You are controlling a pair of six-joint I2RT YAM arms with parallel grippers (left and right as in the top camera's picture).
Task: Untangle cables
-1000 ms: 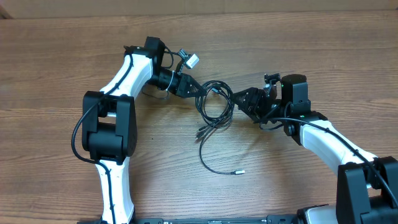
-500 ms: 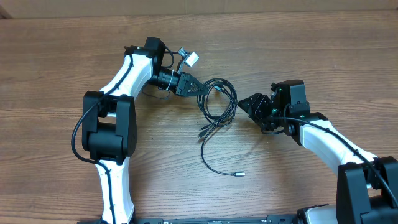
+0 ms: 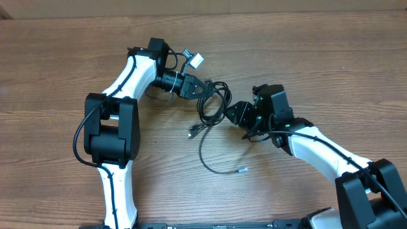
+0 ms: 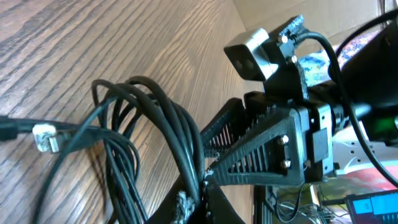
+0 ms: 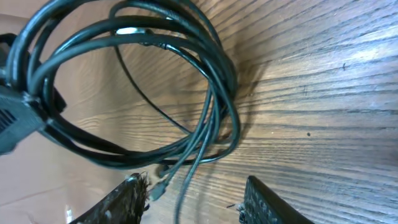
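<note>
The cables (image 3: 213, 102) are a bundle of thin black cords coiled above the wood table. My left gripper (image 3: 203, 90) is shut on the coil's upper left side; the left wrist view shows its jaws (image 4: 205, 202) clamped on the cords (image 4: 168, 124). One cord trails down to a silver plug tip (image 3: 242, 170), and another plug (image 3: 191, 132) lies below the coil. My right gripper (image 3: 233, 113) is open at the coil's right edge. In the right wrist view its fingers (image 5: 196, 199) straddle two trailing cords and a small plug, just below the coil (image 5: 186, 74).
A small white-and-grey camera is mounted on the left arm's wrist behind the left gripper. The wood table (image 3: 318, 51) stretches around both arms. The right arm's body (image 3: 318, 149) crosses the lower right.
My right gripper has moved left, up to the coil's right edge. The coil has bunched up closer to the left gripper, and the loose plug ends have shifted left.
</note>
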